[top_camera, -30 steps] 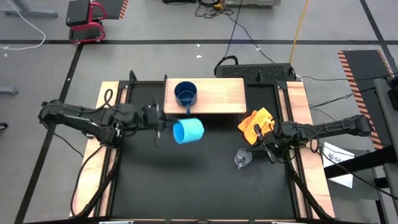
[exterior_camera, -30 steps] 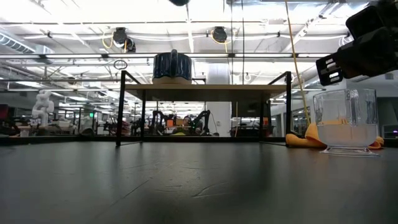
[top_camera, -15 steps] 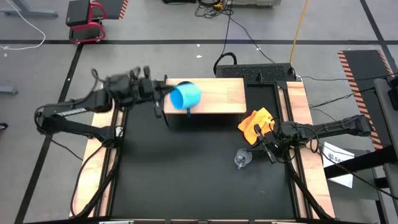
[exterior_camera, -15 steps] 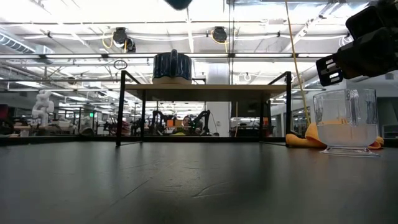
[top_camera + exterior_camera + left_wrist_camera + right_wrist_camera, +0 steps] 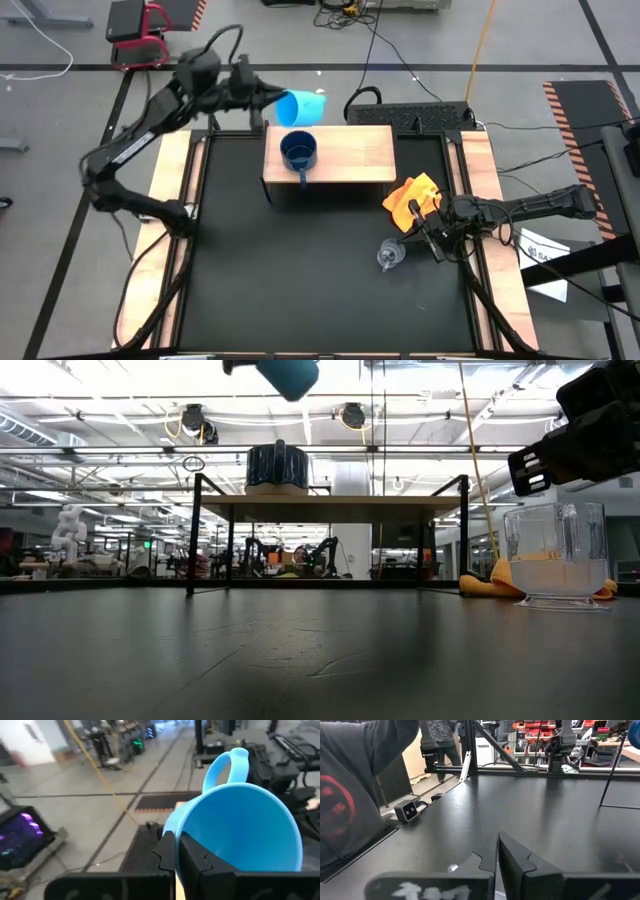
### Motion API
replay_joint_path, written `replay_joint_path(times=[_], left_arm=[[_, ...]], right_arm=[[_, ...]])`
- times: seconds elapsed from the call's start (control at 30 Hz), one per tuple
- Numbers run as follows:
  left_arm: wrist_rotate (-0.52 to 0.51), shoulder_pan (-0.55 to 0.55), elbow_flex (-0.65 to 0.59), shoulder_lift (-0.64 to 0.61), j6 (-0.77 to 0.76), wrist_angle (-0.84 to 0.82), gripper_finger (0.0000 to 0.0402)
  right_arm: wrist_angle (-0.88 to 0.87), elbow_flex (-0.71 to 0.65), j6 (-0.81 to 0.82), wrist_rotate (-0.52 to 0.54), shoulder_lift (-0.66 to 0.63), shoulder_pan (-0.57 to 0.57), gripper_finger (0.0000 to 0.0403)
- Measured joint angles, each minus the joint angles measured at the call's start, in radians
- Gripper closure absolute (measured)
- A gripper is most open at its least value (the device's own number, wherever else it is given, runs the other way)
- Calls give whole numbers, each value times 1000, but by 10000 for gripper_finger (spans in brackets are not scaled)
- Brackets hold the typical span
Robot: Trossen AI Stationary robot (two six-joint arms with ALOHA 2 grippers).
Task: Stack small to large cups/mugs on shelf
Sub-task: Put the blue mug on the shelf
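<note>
The shelf (image 5: 350,152) stands at the far middle of my table, and my big navy mug (image 5: 298,151) already sits upright on its wooden top toward the left end, mouth up, handle (image 5: 303,176) pointing toward the near edge. That is the one step I judge done.

Next in size, the sky-blue mug (image 5: 301,106) is in my left gripper (image 5: 268,98), whose fingers are clamped on its rim. I hold it high, up over the far left corner of the shelf and just beyond the navy mug, touching nothing. It lies tipped on its side: its long axis runs roughly level, base toward the right, mouth back toward my wrist. In my left wrist view the handle (image 5: 226,764) points away from the fingers (image 5: 192,856). I would have to turn it upright and lower it into the navy mug.

The small glass cup (image 5: 388,256) stands upright on the black tabletop, near right, still to be stacked. My right gripper (image 5: 420,235) rests just beside it with fingers together, holding nothing.
</note>
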Motion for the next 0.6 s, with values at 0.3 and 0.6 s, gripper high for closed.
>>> replay_joint_path(times=[0.3,0.6], left_arm=[[204,139,300,266,124,-139,398],[300,198,622,469,205,-218,398]], right_arm=[[0,0,19,1,0,0,394],[19,0,28,1,0,0,394]])
